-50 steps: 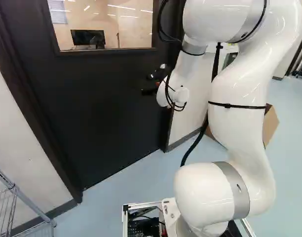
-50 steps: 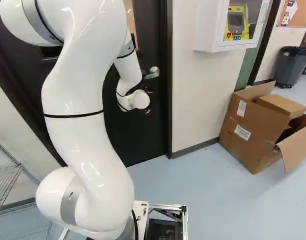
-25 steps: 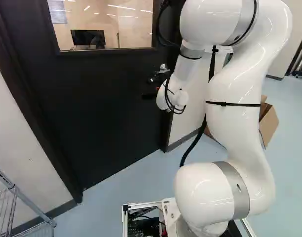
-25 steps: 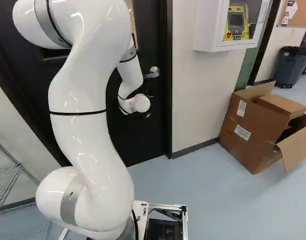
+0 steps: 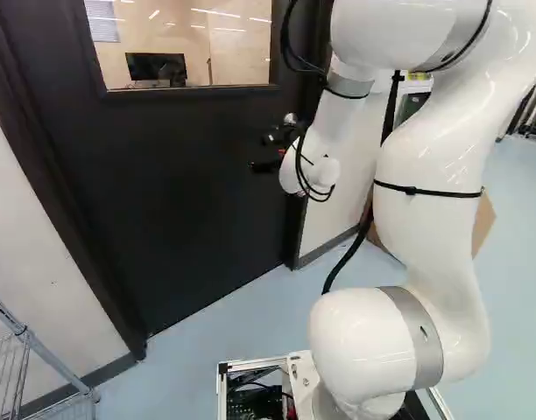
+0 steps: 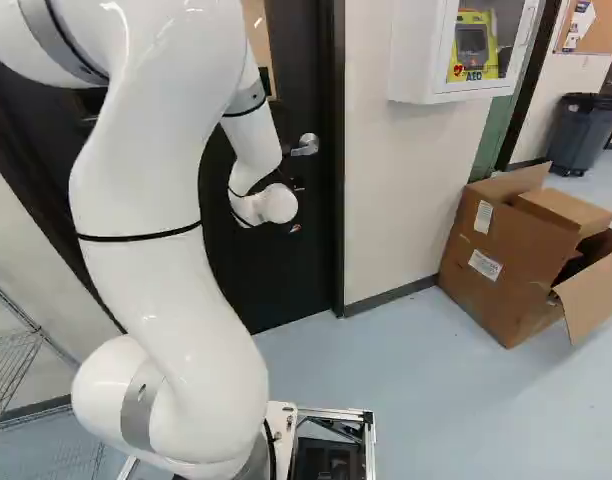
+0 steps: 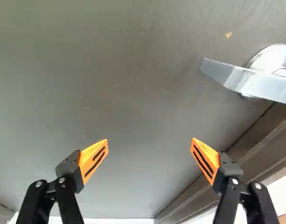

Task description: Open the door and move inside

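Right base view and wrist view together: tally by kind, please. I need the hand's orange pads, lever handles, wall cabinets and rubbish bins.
Orange pads: 2
Lever handle: 1
Wall cabinet: 1
Rubbish bin: 1
Total: 5
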`<state>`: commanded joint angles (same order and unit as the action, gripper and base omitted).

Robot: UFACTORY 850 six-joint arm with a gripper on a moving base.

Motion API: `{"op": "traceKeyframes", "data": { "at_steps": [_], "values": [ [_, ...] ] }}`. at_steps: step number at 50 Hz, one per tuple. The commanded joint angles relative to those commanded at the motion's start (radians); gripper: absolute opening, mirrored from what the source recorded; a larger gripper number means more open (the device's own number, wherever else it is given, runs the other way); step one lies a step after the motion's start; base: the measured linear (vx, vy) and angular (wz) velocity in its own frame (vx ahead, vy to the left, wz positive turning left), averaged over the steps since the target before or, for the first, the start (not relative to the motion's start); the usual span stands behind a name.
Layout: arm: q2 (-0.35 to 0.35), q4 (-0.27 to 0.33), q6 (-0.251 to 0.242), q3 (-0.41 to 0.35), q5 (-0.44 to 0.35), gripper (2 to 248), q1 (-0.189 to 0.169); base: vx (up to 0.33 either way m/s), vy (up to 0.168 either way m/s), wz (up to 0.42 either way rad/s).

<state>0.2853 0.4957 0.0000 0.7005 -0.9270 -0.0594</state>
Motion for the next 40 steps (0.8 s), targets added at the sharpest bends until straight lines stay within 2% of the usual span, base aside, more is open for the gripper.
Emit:
{"op": "traceKeyframes", "data": {
  "at_steps": [13, 40],
  "values": [
    [-0.076, 0.000, 0.000, -0.054, 0.000, 247, -0.018, 0.000, 0.000, 0.000],
    [-0.142, 0.000, 0.000, -0.059, 0.000, 247, -0.022, 0.000, 0.000, 0.000]
  ]
}}
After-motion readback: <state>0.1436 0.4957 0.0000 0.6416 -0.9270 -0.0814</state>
